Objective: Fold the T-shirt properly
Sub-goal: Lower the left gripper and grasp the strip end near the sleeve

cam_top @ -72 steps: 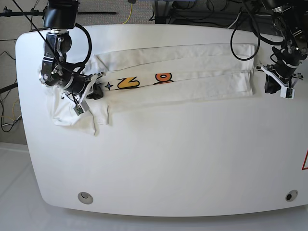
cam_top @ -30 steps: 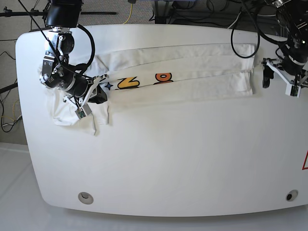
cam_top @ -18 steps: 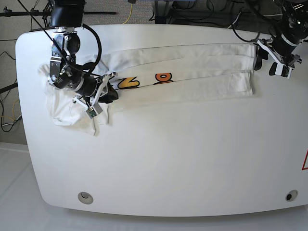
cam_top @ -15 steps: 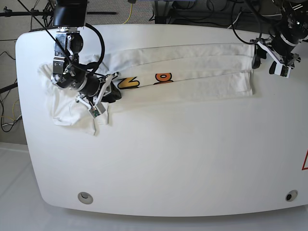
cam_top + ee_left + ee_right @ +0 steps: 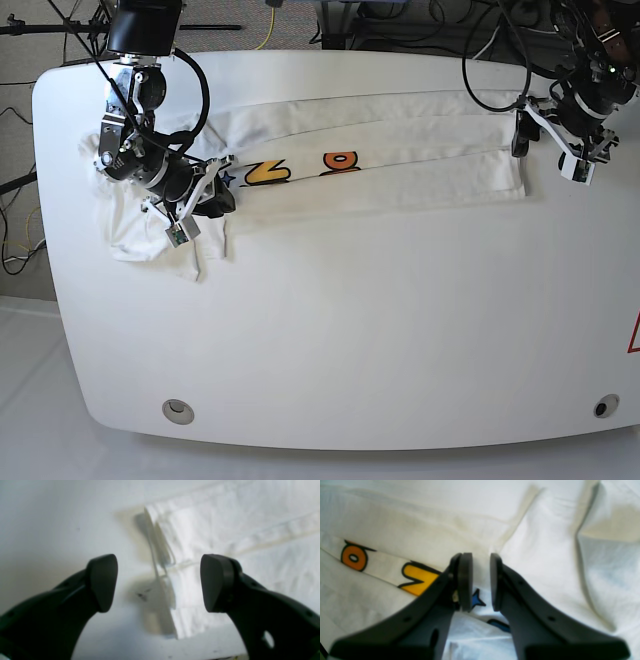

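Note:
The white T-shirt [image 5: 400, 150] lies folded into a long strip across the far half of the table, with yellow and orange print [image 5: 265, 172] showing in a slit. Its left end is rumpled [image 5: 150, 235]. My right gripper [image 5: 222, 200] hovers over that left part. In the right wrist view, the right gripper [image 5: 481, 580] has its jaws a narrow gap apart with nothing between them, above a blue star [image 5: 478, 601] and a yellow letter [image 5: 420, 580]. My left gripper [image 5: 546, 155] is at the strip's right end. Seen from its wrist, the left gripper [image 5: 160, 582] stands wide open over the hem edge [image 5: 160, 562].
The white table [image 5: 350, 330] has round holes near its front corners [image 5: 178, 410] [image 5: 603, 407] and a red mark at the right edge [image 5: 635, 335]. Cables and stands crowd the space behind the far edge [image 5: 400, 20].
My left gripper has moved up and left over the shirt's right end, staying wide open. My right gripper has pulled back slightly to the left over the print, jaws still nearly together.

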You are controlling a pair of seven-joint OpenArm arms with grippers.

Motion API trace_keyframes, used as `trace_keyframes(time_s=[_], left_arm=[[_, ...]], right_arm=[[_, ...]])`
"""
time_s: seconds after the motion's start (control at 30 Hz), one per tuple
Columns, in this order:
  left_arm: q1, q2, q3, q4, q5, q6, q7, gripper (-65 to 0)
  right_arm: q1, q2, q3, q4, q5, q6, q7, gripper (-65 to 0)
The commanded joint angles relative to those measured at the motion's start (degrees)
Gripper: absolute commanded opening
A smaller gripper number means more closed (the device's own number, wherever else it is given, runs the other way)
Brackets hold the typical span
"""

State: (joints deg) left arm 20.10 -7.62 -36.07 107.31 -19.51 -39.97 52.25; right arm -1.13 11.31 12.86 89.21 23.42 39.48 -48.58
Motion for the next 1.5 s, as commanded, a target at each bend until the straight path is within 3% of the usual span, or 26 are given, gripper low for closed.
trace_keyframes(time_s=[0.0, 0.17, 0.3, 0.43, 1.03, 1.47], left_arm=[[-0.08, 0.61, 0.08, -0.25, 5.4, -0.03, 0.02, -25.6], [-0.39, 0.95, 0.88, -3.28, 7.84, -0.03, -2.94, -39.4], [-0.51, 1.14, 3.72, -5.44, 8.13, -0.03, -5.54, -43.0], [-0.76, 1.52, 5.42, -6.96, 7.07, -0.03, -5.78, -34.1], [-5.25, 1.48, 3.17, -19.16, 4.81, -0.03, -2.07, -15.6], [-4.22, 1.49, -0.01, -13.13, 4.65, -0.03, 1.46, -10.9]], right_arm=[[0.56, 0.95, 0.34, 1.33, 2.05, 0.52, 2.5, -52.9], [0.3, 1.57, 0.56, 1.38, 2.44, 0.52, 2.98, -52.8], [0.06, 1.81, 0.07, 2.02, 2.72, 0.52, 2.52, -52.7], [-0.14, 2.01, 0.07, 2.22, 3.29, 0.52, 2.54, -52.7], [-0.01, 1.61, -0.67, 1.95, 1.81, 0.52, 2.1, -53.1], [0.04, 1.46, -0.96, 1.92, 1.81, 0.52, 2.2, -53.1]])
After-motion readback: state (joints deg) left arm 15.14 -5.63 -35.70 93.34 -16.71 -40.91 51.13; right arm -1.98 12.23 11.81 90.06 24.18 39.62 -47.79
